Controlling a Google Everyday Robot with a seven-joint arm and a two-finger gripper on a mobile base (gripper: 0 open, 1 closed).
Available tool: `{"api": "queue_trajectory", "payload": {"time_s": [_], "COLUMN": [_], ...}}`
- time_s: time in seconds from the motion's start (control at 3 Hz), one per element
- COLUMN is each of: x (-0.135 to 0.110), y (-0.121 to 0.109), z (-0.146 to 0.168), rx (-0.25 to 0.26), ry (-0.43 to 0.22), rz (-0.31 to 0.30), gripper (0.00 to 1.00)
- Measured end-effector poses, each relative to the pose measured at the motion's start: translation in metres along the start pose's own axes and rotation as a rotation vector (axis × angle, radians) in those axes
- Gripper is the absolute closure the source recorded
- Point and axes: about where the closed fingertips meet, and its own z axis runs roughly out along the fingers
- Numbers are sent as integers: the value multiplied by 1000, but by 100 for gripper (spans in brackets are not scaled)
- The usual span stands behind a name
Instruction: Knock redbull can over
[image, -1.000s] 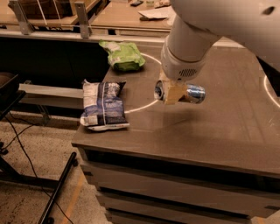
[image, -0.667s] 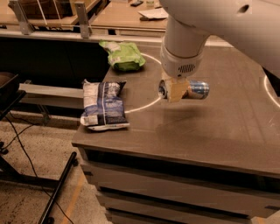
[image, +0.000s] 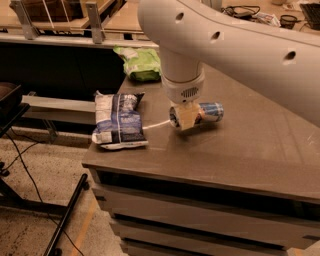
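Observation:
The redbull can (image: 209, 112) lies on its side on the dark table top (image: 240, 150), silver and blue, its length running left to right. My gripper (image: 184, 118) hangs down from the white arm (image: 225, 40) right over the can's left half and hides part of it. The gripper's tan fingers (image: 186, 116) are against the can.
A blue-and-white chip bag (image: 119, 120) lies flat at the table's left edge. A green bag (image: 142, 64) lies at the back left corner. The table's front edge (image: 200, 172) is close below the can. A dark stand and cables are on the floor at left.
The gripper has shifted a little left and toward the front edge, and the lying can has moved with it. The bags have not moved.

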Motion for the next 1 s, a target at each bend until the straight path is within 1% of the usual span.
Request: {"api": "queue_trajectory", "payload": {"time_s": [0.33, 1.0], "x": [0, 1], "y": [-1, -2], "z": [0, 0], "rx": [7, 16], "ry": [-2, -16], "rz": [1, 3], "gripper": [1, 0]}}
